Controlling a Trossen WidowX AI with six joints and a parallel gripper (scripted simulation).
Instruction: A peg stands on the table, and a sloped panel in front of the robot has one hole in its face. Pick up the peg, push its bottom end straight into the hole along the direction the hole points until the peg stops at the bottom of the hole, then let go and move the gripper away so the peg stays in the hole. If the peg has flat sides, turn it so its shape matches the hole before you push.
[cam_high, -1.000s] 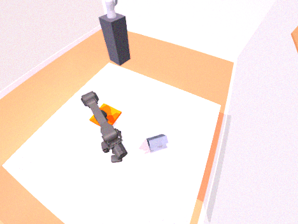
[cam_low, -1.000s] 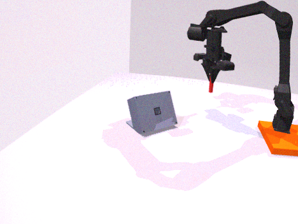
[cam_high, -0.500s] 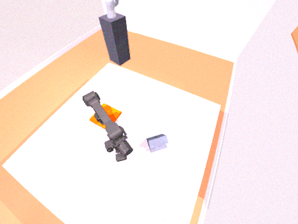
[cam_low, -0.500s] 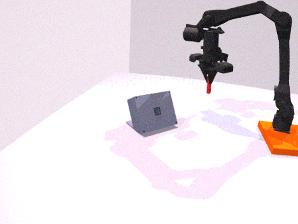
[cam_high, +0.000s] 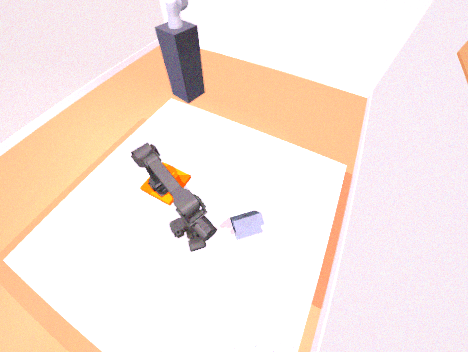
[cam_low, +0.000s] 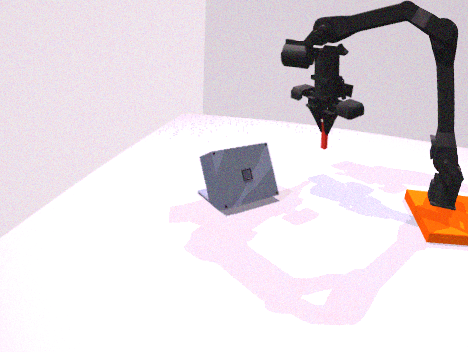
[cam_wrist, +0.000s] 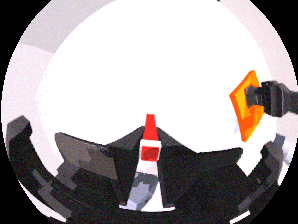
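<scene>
- Leftmost in the exterior view, the sloped panel (cam_low: 227, 175) (cam_high: 248, 225) stands on the table (cam_low: 125, 280) (cam_high: 125, 280), its 1 square hole (cam_low: 247, 174) unfilled; the insertion is all still to do.
- Right of it, well apart, the gripper (cam_low: 325, 131) (cam_wrist: 150, 150) points down, closed on the 1 red peg (cam_low: 324, 141) (cam_wrist: 150, 129), which hangs roughly upright above the table. So picking up looks done.
- Left to do, I judge: carry the peg across, tilt it to the hole's direction, match its flat sides to the square, push until it stops, let go, back away.
- Rightmost, the arm rises from its 1 orange base plate (cam_low: 440, 237) (cam_high: 170, 200) (cam_wrist: 245, 134).
</scene>
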